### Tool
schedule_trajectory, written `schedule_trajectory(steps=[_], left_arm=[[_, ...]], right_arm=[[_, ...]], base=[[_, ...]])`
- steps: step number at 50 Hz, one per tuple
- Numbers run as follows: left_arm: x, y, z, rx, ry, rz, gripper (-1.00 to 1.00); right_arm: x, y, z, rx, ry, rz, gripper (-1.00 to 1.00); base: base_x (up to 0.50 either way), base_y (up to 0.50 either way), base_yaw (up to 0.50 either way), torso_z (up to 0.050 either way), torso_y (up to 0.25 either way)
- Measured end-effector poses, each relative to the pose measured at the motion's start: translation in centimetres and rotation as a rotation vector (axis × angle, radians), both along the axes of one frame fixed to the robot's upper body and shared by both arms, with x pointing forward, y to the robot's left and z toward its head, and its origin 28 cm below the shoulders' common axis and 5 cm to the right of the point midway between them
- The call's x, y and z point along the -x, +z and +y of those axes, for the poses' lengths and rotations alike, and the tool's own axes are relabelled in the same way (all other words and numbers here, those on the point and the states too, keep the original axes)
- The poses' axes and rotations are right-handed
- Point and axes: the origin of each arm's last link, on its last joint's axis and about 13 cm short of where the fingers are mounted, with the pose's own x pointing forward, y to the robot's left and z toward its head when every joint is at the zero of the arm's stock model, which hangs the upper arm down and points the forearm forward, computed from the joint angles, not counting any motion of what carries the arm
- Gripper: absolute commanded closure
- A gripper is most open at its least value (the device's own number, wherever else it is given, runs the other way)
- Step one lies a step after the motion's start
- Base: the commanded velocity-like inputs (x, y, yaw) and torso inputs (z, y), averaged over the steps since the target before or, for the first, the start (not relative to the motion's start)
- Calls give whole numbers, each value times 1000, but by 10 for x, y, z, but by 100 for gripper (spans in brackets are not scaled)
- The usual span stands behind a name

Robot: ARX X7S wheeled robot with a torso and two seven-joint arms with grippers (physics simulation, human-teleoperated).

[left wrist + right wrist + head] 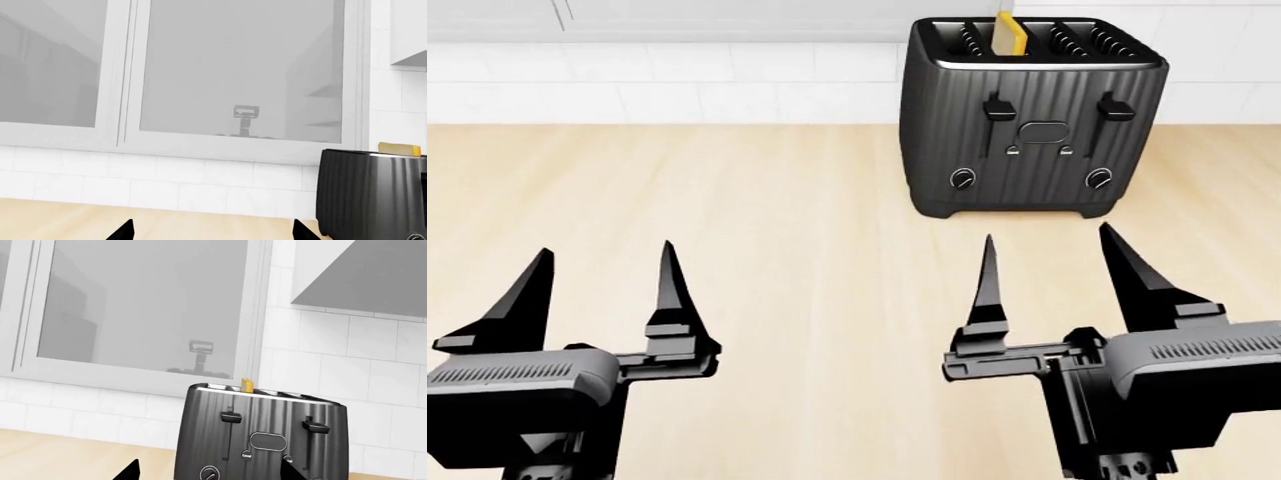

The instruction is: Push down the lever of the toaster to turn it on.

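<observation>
The black ribbed toaster [1034, 120] stands at the back of the wooden counter, right of centre, with a yellow slice [1008, 30] sticking up from a slot. The lever [998, 107] is the left black tab on its front, at the top of its slot; it also shows in the right wrist view [231, 416]. The matching right tab [1114, 106] is also up. My right gripper [1054, 260] is open and empty, in front of the toaster and apart from it. My left gripper [607, 275] is open and empty, well to the toaster's left. The left wrist view catches the toaster's side [373, 195].
Two round knobs [962, 179] sit low on the toaster's front, with an oval badge [1045, 132] between the tabs. A white tiled wall [667, 80] and a window [233, 70] run behind the wooden counter [801, 250].
</observation>
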Motion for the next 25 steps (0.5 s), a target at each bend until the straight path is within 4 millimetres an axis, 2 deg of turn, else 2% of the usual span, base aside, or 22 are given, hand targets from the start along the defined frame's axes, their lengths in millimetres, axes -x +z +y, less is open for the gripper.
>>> schedule_trajectory(steps=[17, 25], left_arm=[[-1, -5, -1, -3, -11, 15, -100], [-1, -7, -1, -3, -13, 21, -100]], right_arm=[[-57, 25, -10, -17, -12, 51, -100], [-77, 33, -13, -33, -29, 84, -100]], base=[[0, 0, 0, 0, 0], [0, 0, 0, 0, 0]])
